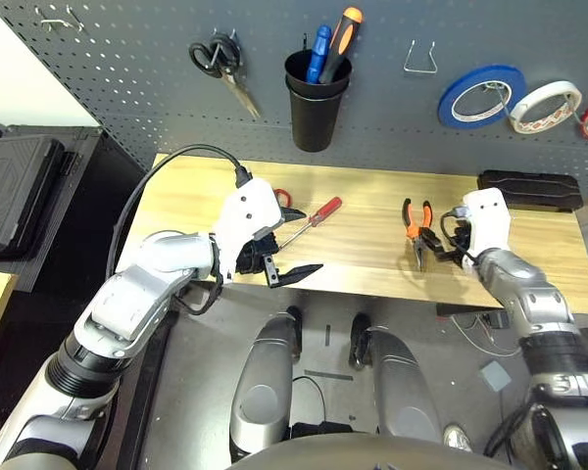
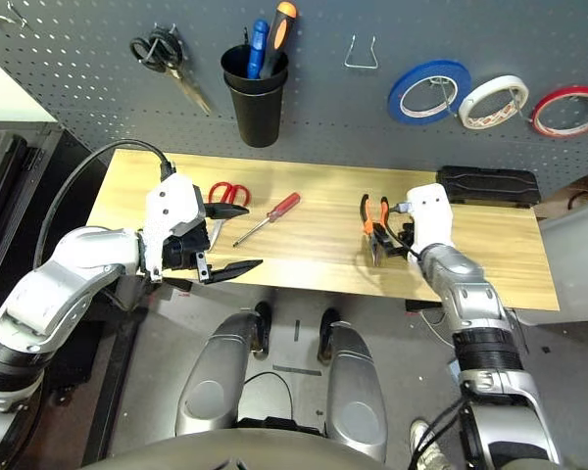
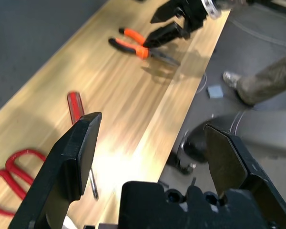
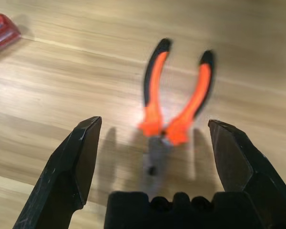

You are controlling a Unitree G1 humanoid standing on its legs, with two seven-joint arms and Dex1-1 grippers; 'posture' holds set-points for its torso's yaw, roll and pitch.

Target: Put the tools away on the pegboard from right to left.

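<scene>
The large dark grey perforated pegboard (image 2: 98, 59) ran past the picture edges, so its full extent could not be made out. On it hung one thin red tape ring (image 2: 567, 110), nearly cut off in the left eye view. Below it, the pale wooden desk (image 2: 314, 250) carried three tools. The silver left arm bent in over the desk's near left edge, its left end effector (image 2: 225, 238) released and empty, partly hiding the single pair of red-handled scissors (image 2: 227, 193). The right arm reached forward and downward, its right end effector (image 4: 152, 157) spread wide, empty, just short of the one pair of orange-and-black needle-nose pliers (image 4: 174, 114). One small red-handled screwdriver (image 2: 269, 216) lay between scissors and pliers.
</scene>
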